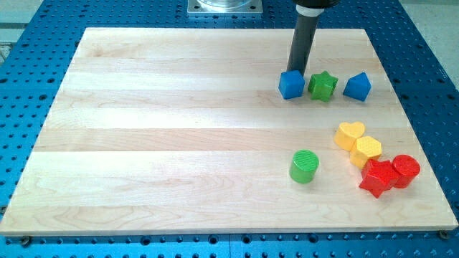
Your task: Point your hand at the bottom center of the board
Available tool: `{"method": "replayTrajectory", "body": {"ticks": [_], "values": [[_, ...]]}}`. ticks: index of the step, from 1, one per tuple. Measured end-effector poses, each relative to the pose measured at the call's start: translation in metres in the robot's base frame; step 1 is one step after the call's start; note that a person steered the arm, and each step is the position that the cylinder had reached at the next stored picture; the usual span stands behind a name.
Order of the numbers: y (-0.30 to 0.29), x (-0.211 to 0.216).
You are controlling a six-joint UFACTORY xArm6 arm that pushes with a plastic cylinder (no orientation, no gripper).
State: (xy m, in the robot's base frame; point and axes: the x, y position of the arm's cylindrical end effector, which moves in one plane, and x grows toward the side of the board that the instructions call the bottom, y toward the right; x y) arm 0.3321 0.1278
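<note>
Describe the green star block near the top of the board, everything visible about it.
The green star block is a small, chunky star with blunt points, evenly green and matte, like painted wood or plastic. It lies flat on the wooden board toward the view's upper right, between the blue cube on its left and another blue block on its right, with a narrow gap on each side. My tip stands just behind the cube, not touching the star.

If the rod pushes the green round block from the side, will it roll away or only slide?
The green round block stands upright on its flat end, so it would probably slide, not roll. It looks rigid and light. The wooden board looks smooth, so it may slide easily.
</note>
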Motion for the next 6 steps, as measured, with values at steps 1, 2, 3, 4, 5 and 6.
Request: {"method": "replayTrajectory", "body": {"ticks": [1, 2, 3, 4, 5, 6], "values": [[0.0, 0.001], [-0.056, -0.027], [-0.121, 0.033], [-0.137, 0.121], [-0.134, 0.221], [-0.13, 0.286]]}}
